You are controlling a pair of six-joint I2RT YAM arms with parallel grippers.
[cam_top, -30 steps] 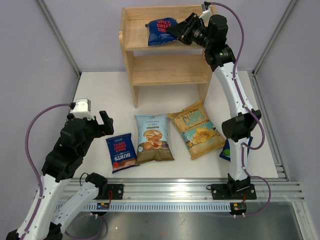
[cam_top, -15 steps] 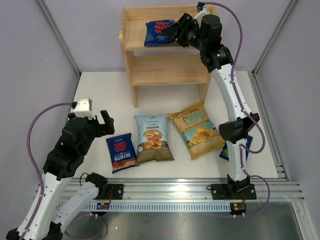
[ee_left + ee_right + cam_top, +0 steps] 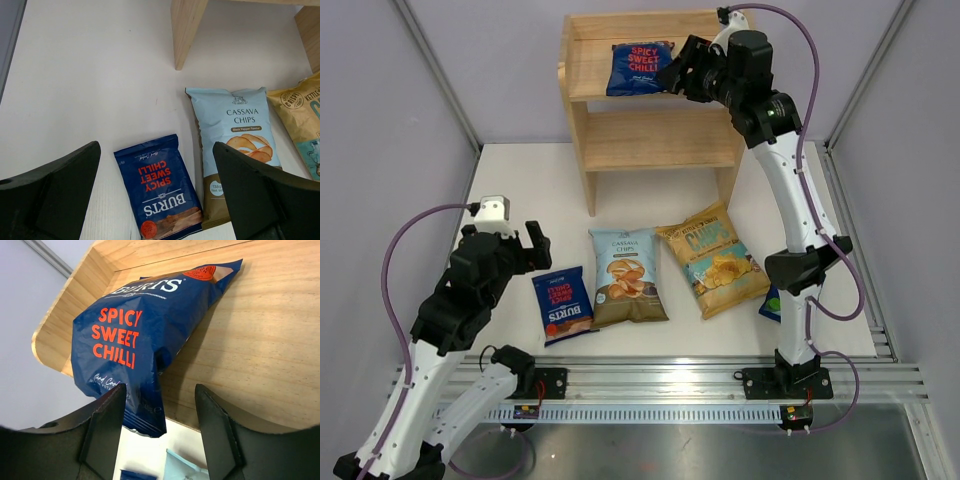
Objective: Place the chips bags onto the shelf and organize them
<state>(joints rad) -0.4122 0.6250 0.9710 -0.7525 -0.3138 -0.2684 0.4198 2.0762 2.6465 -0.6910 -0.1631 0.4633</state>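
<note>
The wooden shelf [image 3: 655, 140] stands at the back. One red-lettered dark blue Burts bag [image 3: 638, 67] lies on its top tier, its near end poking past the shelf edge in the right wrist view [image 3: 132, 335]. My right gripper [image 3: 677, 77] is open just right of it, its fingers [image 3: 107, 430] apart from the bag. On the table lie a second Burts bag [image 3: 563, 305], the Cassava bag [image 3: 627, 277] and the yellow/teal bag [image 3: 715, 260]. My left gripper [image 3: 517, 250] is open, hovering left of the Burts bag [image 3: 160, 187]. The green-marked bag [image 3: 771, 301] is mostly hidden behind the right arm.
The shelf's lower tier [image 3: 660, 150] holds nothing. A shelf leg [image 3: 186, 30] stands beyond the Burts bag in the left wrist view. Grey walls close in both sides, and a metal rail [image 3: 660, 380] runs along the near table edge.
My right gripper let go of the Burts bag on the top tier and drew back to the right; the bag settled flatter. The left arm barely moved.
</note>
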